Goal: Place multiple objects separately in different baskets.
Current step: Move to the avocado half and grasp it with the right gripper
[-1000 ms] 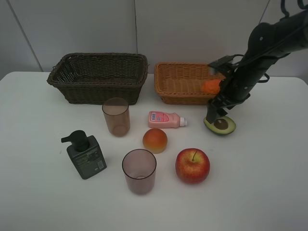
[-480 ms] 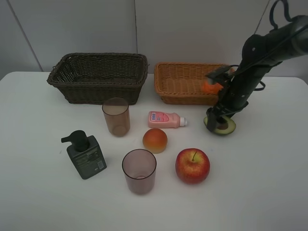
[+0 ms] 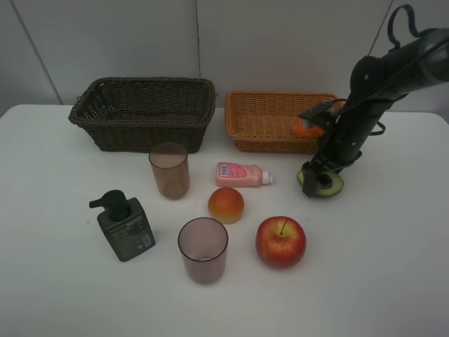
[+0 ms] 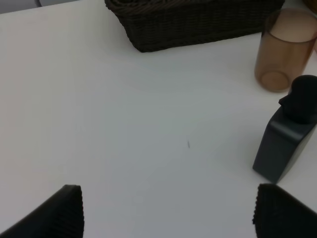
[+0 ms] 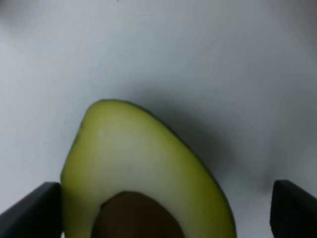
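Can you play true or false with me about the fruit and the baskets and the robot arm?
1. The red apple is inside a basket. False: the red apple sits on the white table.
2. The pink bottle lies on its side. True.
3. A cup is in the dark basket. False: the far cup and the near cup both stand on the table.
4. The right gripper is open, with a finger on each side of the avocado half. True.
5. The pump bottle has tipped over. False: the pump bottle stands upright.
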{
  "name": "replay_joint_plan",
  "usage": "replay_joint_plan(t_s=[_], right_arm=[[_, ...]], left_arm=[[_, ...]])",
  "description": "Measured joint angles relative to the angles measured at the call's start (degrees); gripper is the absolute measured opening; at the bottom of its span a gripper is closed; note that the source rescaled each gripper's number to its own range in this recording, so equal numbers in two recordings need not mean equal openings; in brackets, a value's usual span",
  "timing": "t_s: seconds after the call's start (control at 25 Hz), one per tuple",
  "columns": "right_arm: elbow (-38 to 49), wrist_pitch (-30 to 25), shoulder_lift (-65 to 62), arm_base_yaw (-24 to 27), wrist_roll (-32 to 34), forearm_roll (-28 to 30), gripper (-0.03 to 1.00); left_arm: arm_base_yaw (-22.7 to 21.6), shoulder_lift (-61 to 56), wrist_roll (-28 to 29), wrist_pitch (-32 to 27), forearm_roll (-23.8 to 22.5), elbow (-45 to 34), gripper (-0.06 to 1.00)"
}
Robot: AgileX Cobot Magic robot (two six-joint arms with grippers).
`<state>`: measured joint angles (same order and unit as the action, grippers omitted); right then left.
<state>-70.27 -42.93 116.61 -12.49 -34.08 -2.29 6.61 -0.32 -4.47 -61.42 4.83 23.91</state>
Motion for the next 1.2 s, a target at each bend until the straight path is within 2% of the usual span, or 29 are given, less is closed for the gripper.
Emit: replay_joint_plan(t_s=[0.52, 0.6, 0.64, 0.76, 1.2], right_arm=[[0.0, -0.1, 0.8, 0.0, 0.0, 0.0, 0.63], [0.0, -0.1, 0.8, 0.0, 0.0, 0.0, 0.54], [0.0, 0.0, 0.8, 0.0, 0.0, 0.0, 0.44], [0.0, 0.4, 0.8, 0.0, 0.0, 0.0, 0.02], [0.0, 0.5, 0.8, 0.0, 0.0, 0.0, 0.00]], left_arm=[[0.0, 0.0, 0.0, 0.0, 0.0, 0.0, 0.93], [0.0, 0.0, 0.0, 0.0, 0.0, 0.0, 0.93], [0.0, 0.0, 0.0, 0.0, 0.0, 0.0, 0.93], [0.0, 0.0, 0.0, 0.0, 0.0, 0.0, 0.93], [0.0, 0.0, 0.0, 0.0, 0.0, 0.0, 0.93]])
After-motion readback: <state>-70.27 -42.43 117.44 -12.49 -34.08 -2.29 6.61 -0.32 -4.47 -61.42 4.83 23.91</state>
